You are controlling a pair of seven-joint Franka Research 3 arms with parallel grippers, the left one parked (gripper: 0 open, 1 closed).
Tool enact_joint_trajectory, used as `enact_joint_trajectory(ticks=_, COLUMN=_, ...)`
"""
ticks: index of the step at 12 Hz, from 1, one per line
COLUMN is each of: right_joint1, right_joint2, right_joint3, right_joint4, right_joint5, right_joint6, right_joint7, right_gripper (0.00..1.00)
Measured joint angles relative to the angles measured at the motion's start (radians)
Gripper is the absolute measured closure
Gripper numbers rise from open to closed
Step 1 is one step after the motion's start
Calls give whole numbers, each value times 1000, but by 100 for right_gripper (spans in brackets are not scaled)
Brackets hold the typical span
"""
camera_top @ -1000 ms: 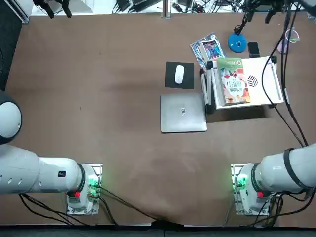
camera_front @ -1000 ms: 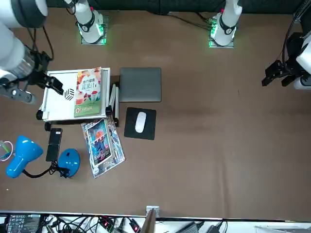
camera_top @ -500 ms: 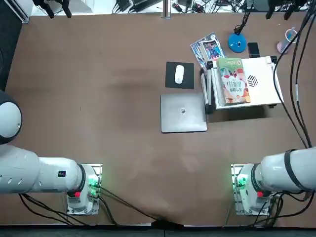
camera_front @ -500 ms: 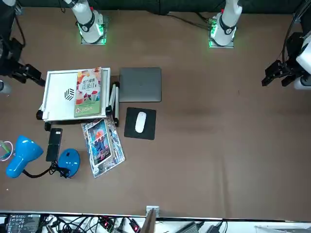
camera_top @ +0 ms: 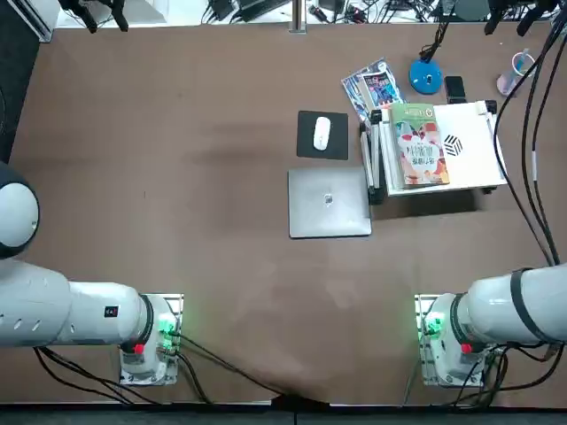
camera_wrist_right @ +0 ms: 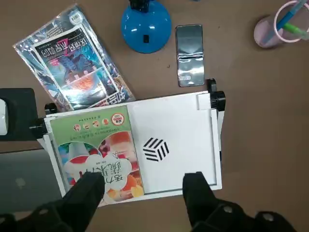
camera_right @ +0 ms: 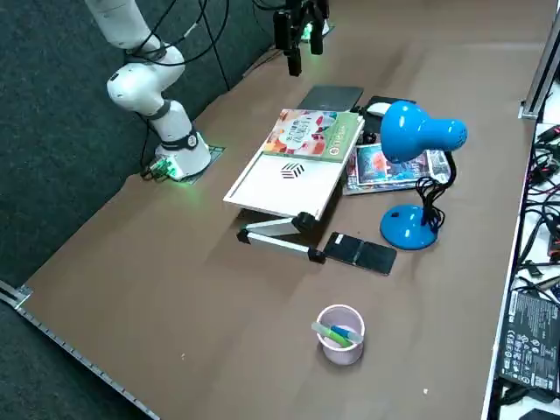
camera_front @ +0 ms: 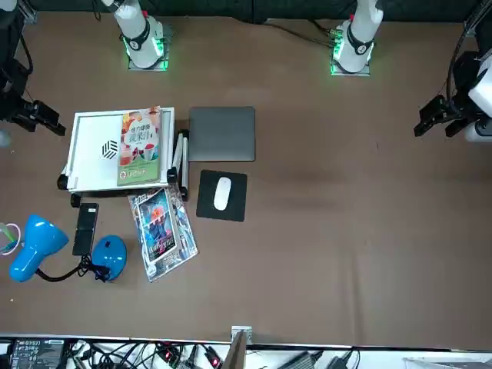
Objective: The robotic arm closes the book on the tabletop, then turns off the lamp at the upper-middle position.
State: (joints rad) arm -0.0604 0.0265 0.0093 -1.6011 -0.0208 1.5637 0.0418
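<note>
My empty hand (camera_wrist_right: 144,183), fingers parted, hangs over the surface (camera_right: 227,297); the lamp (camera_right: 411,227) near its far edge looks light, slide-prone: hold its round base.

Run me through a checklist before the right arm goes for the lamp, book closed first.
1. Right gripper open: ok, fingers apart, nothing between them.
2. Gripper positioned above the stand: ok.
3. Book closed: ok, it lies shut, green cover showing.
4. Book resting on the stand: ok.
5. Lamp base unobstructed by the book: ok, they sit apart.
6. Lamp switched off: cannot tell; the shade's opening is hidden.
</note>
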Motion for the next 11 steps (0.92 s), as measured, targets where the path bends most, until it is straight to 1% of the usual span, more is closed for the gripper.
enact_joint_trajectory(ticks=5, right_joint1=8, right_joint2=0, right_joint3=5, right_joint4=-13, right_joint5=0, right_joint6=35, right_joint7=0, right_gripper=0)
enact_joint_trajectory(ticks=11, right_joint1=10, right_joint2=-1, right_joint3=7, right_joint4=-13, right_joint5=0, right_joint6=35, right_joint7=-3, right_gripper=0)
